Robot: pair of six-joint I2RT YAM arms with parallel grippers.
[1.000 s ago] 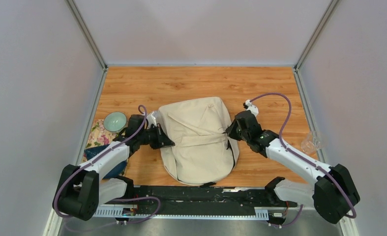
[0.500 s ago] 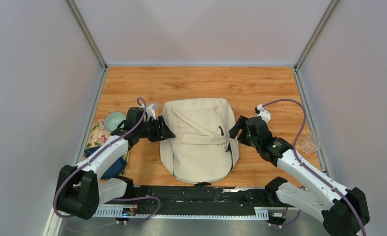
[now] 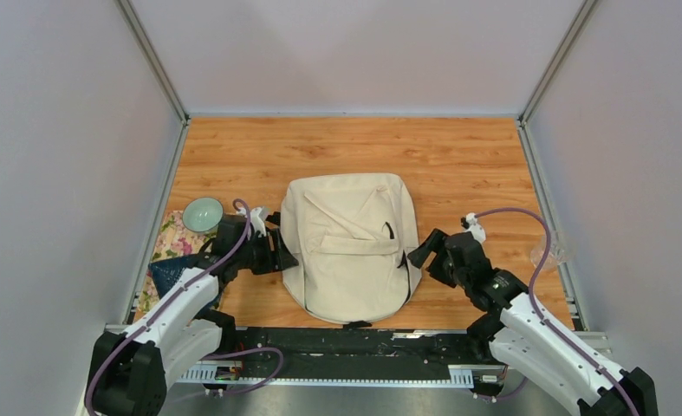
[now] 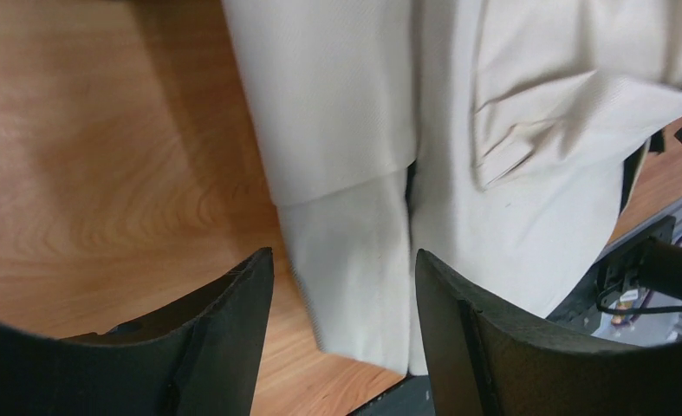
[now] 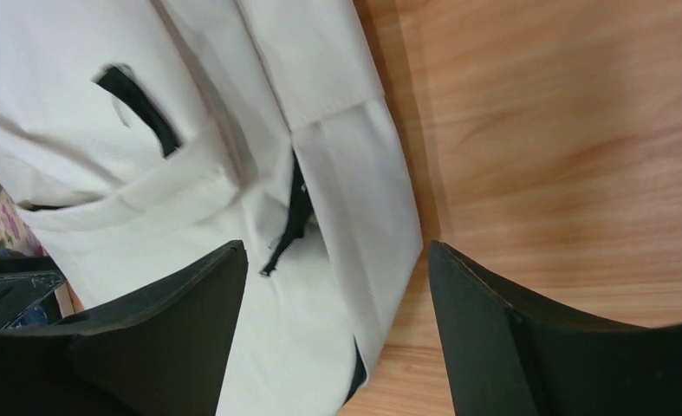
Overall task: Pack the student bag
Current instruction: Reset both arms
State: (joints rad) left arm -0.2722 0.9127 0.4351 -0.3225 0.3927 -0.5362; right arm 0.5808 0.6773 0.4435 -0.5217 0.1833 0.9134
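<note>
Cream fabric, soft and slumped: the student bag (image 3: pixel 346 251) lies flat in the middle of the wooden table (image 3: pixel 458 156), front pocket up, its mouth apparently shut. The left gripper (image 4: pixel 344 260) and right gripper (image 5: pixel 337 251) hover at either flank, fingers spread, holding nothing. I'd worry the limp cloth bunches or slides if only one side tugs at it. Off at the left edge sit a pale green bowl (image 3: pixel 202 213), a flowered cloth (image 3: pixel 172 238) touching it, and something dark blue (image 3: pixel 168 273). A clear glass (image 3: pixel 547 251) by the right wall could be clipped if the right arm swings wide.
</note>
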